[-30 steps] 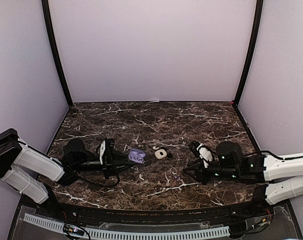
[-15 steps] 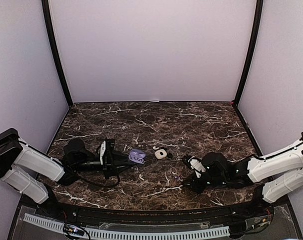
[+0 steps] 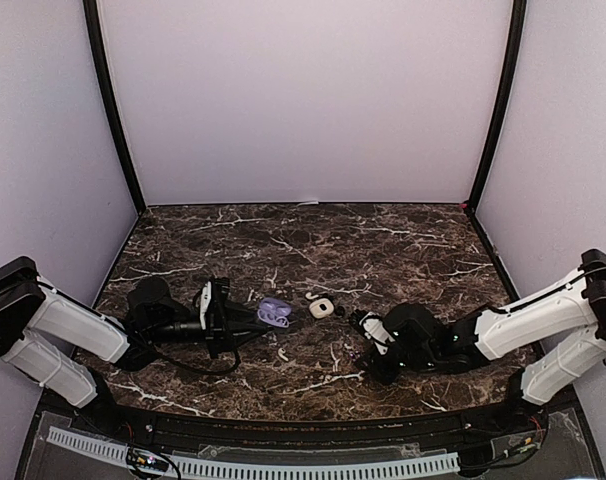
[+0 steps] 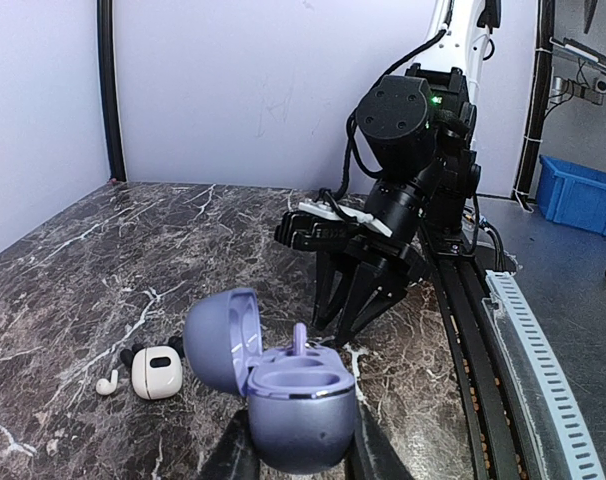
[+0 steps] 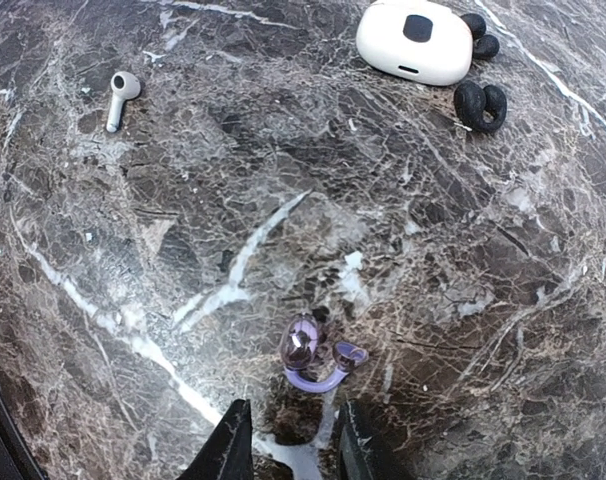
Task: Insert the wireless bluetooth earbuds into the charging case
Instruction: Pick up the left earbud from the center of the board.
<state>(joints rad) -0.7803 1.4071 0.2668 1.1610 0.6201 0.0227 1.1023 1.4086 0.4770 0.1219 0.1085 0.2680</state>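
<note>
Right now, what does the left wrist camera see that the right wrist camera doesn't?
Only the left wrist view: the open purple case up close, and the right gripper pointing down behind it. Only the right wrist view: a loose purple earbud just ahead of its fingers. Both: the white case, a white earbud and dark earbuds.

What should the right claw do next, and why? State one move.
Probably lower the right claw onto the purple earbud and close: it lies loose just ahead of its open jaws, and the left claw holds the open purple case ready.
</note>
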